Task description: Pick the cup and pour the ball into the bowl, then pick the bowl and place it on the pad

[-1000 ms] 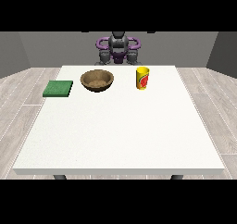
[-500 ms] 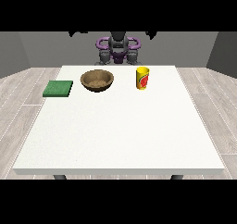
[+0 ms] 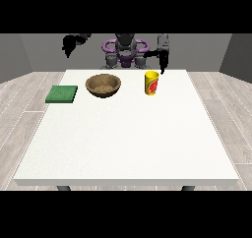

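Front view, going left to right: the green pad (image 3: 62, 94) lay flat near the white table (image 3: 128, 138)'s left edge, roughly at ten o'clock from the table's middle. Above it and further back, the hand at the view's left (image 3: 68, 47) hung in the air, off the table at about eleven o'clock, touching nothing; it was too small and dark for me to say whether its fingers were apart or curled. Next came the brown wooden bowl (image 3: 103, 85), upright, at about eleven o'clock from the middle, near the pad but not touching it. Right of the bowl stood the yellow cup (image 3: 151, 83) with a red mark, upright, around one o'clock. The hand at the view's right (image 3: 162, 64) pointed downward just behind and above the cup, probably not touching it; again I couldn't tell how its fingers lay. The ball wasn't visible to me.
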Robot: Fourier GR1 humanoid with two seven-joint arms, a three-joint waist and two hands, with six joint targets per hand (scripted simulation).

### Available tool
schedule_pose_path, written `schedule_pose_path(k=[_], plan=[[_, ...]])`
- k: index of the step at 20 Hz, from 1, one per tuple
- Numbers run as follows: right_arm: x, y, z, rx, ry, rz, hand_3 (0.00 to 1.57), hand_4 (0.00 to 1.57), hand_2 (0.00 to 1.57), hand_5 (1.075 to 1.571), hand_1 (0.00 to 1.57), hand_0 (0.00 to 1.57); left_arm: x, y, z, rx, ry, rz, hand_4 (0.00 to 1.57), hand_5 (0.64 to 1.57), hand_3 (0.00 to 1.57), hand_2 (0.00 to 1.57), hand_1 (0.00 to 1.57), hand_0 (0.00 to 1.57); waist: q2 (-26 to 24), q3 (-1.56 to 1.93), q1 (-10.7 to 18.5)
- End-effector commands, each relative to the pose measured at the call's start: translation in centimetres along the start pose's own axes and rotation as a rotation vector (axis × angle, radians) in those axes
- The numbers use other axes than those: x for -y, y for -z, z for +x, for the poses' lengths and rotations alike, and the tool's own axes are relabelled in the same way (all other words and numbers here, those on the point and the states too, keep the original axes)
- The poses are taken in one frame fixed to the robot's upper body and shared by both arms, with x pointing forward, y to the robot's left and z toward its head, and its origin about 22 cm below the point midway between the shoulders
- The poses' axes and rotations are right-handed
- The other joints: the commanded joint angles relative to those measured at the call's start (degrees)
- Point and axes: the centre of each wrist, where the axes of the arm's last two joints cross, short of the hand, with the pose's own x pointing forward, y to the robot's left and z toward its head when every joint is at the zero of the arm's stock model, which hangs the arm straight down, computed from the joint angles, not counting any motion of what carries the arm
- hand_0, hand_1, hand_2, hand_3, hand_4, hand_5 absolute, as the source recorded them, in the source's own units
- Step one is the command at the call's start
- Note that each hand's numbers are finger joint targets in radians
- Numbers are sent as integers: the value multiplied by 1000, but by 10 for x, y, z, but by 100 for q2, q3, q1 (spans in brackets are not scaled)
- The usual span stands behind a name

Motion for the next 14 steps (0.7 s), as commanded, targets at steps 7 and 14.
schedule_pose_path(k=[7,14], plan=[[52,-1,-32,-65,-10,-57,0,664,0,1560,0,0,-13,8,-58,-115,31,-49,18,1441,0,0,0,0,-361,2,61],[50,-2,-46,-43,0,-17,0,671,0,1563,0,0,-4,-2,-104,-88,19,-12,189,1423,0,0,0,0,-89,1,-110]])
